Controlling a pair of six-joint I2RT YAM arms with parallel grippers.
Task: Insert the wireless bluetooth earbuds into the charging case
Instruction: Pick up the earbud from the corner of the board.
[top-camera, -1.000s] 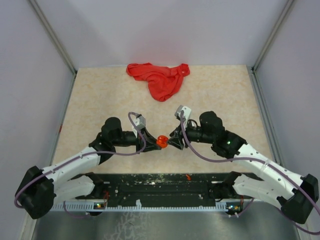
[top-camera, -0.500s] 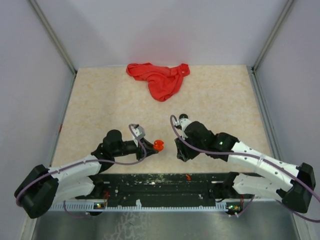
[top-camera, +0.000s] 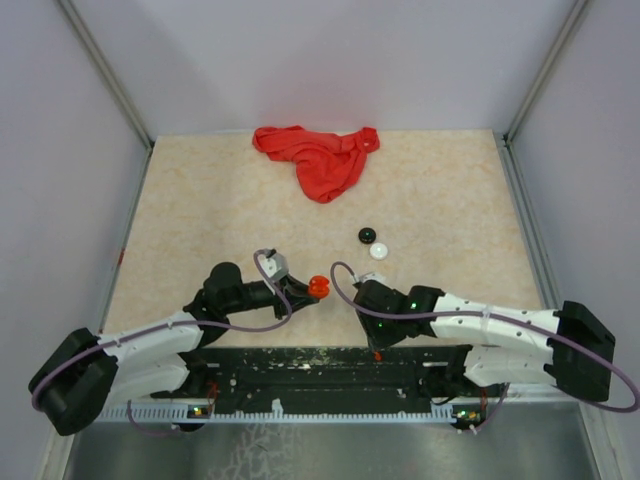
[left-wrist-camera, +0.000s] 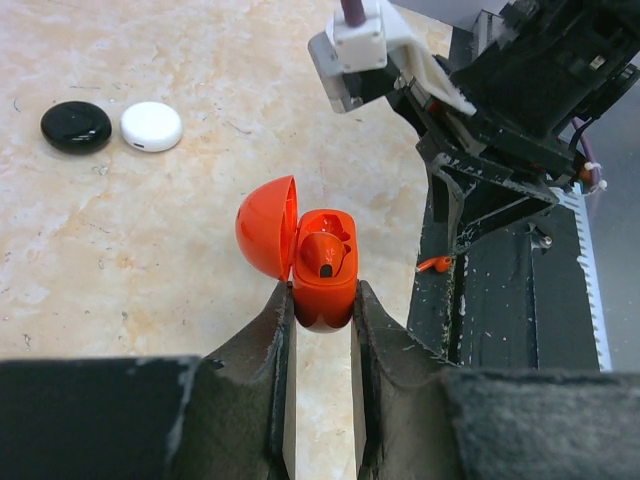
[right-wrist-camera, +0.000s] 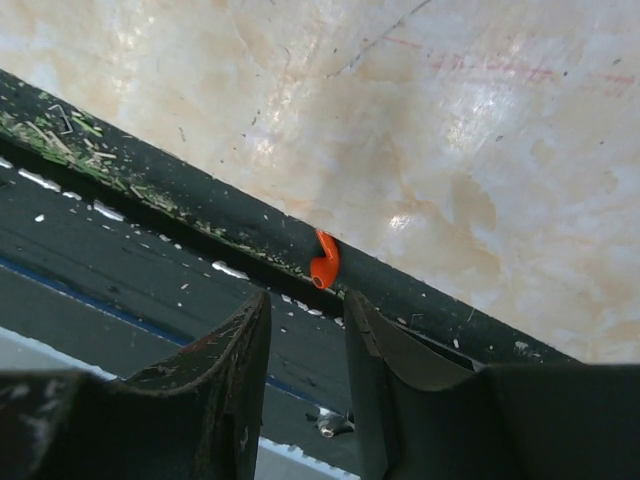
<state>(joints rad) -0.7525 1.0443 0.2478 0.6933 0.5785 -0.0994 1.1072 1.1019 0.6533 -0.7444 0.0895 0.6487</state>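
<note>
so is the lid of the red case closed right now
No, the red case in the left gripper has its lid swung open, with a red earbud inside.

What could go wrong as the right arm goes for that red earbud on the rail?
1. The red earbud sits tight against the table edge on the black rail; the right fingers could flick it away instead of pinching it.
2. The left fingers pinch only the bottom of the open red case; pushing an earbud in may tilt it.
</note>
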